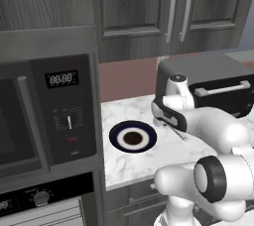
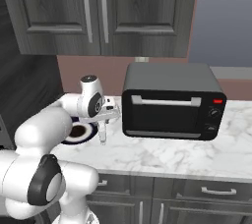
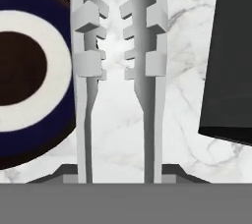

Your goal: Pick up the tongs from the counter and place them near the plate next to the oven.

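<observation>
My gripper [image 2: 103, 121] is shut on the silver-grey tongs [image 2: 103, 133], which hang tip-down close over the narrow marble worktop [image 2: 162, 154]. In the hand view the tongs [image 3: 147, 95] run straight up from my gripper [image 3: 119, 175], scalloped end farthest from it. The navy plate [image 3: 29, 142] lies just to their left, its rim meeting their left edge. From the left base the plate [image 1: 116, 138] sits beside the wall oven column, with the tongs [image 1: 184, 136] to its right under my hand [image 1: 168, 116]. The oven's knob panel [image 1: 39, 197] shows at lower left. The island counter is out of view.
A black toaster oven [image 2: 170, 102] stands on the worktop right of the tongs, its dark side [image 3: 231, 56] near them. The built-in microwave [image 1: 34, 116] with a digital clock sits above the oven. Dark wall cabinets [image 2: 93, 12] hang overhead. Bare marble [image 1: 134, 163] lies in front of the plate.
</observation>
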Tool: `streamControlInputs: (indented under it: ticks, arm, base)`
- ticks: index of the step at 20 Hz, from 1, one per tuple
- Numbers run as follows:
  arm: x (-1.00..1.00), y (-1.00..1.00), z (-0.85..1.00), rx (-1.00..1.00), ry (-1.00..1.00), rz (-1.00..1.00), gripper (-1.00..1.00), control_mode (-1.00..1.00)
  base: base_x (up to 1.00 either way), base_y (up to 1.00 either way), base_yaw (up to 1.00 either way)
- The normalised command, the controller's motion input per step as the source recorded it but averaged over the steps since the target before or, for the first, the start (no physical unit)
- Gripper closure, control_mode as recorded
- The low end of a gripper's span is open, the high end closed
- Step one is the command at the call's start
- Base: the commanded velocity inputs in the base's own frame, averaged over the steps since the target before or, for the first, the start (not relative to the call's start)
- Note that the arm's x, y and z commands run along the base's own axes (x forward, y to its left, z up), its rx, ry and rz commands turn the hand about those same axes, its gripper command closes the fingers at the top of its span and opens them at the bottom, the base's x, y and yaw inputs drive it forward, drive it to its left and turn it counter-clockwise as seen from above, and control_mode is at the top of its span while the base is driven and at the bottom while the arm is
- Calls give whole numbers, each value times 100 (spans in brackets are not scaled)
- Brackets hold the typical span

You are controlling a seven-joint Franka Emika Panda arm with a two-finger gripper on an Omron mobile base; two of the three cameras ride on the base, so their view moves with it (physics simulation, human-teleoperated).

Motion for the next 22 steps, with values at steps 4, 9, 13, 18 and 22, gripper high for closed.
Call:
streamControlInputs:
  ticks: [4, 9, 13, 18, 22]
  arm:
    - [1, -1, -28, 10, 4, -5, 100, -100]
    - [0, 0, -24, 4, 0, -12, 100, -100]
    - [0, 0, -23, 0, 0, -16, 100, -100]
    - [0, 0, -23, 1, 0, -14, 100, -100]
    - [3, -1, -25, 2, 0, -10, 100, -100]
  base:
    - [0, 0, 0]
    - [0, 0, 0]
    - [0, 0, 0]
    - [0, 0, 0]
    - [0, 0, 0]
